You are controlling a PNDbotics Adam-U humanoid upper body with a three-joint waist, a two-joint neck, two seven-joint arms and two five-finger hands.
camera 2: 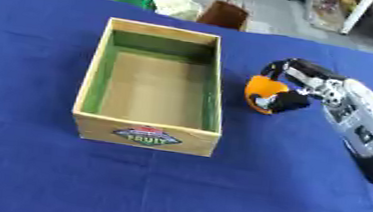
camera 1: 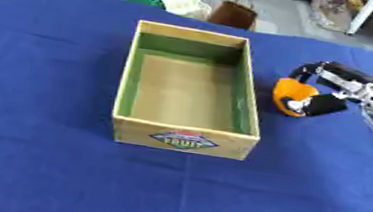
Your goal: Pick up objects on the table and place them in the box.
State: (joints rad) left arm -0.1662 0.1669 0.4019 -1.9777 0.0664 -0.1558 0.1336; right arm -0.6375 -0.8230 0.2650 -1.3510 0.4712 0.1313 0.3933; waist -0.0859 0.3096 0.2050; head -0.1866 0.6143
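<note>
Right eye view: right robot hand (camera 2: 302, 88) grips orange object (camera 2: 260, 92) beside box (camera 2: 147, 134).

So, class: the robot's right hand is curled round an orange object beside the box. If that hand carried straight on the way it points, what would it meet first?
Probably the box: the right hand with the orange object points toward its near side wall. How high the hand is stays unclear, so it might pass over the rim.

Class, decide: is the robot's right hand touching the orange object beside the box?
Touching. The right eye view shows the right hand with fingers curled round the orange object.
</note>
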